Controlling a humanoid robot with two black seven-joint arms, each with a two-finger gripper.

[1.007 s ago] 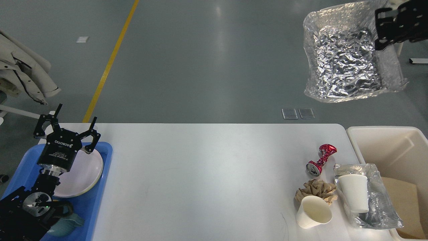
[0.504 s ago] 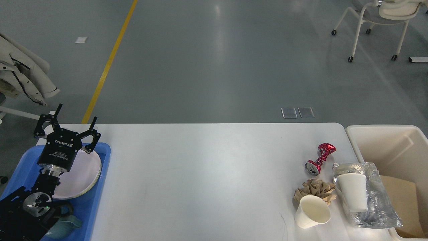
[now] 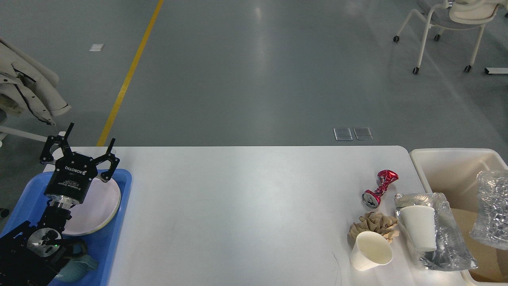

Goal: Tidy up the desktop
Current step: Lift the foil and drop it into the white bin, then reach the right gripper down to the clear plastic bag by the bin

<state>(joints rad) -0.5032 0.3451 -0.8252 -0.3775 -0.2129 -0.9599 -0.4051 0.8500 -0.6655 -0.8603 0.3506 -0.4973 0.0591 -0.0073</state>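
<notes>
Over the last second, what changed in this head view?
The crumpled plastic wrap, held high at the top right by the right gripper a second ago, is now in the cream bin; that gripper has left view. The left gripper stays open over the blue tray; desktop litter unchanged.

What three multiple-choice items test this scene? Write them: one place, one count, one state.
1. Where does the crushed red metal can lie?
A. in the blue plastic tray
B. on the white desktop
C. in the cream bin

2. How many white paper cups show?
A. two
B. four
C. none

3. How is the left gripper?
A. shut on a cup
B. open
C. out of view

B: the can rests on the tabletop's right part.
A: one cup tipped, one cup on clear plastic.
B: its fingers spread above the blue plastic tray.
</notes>
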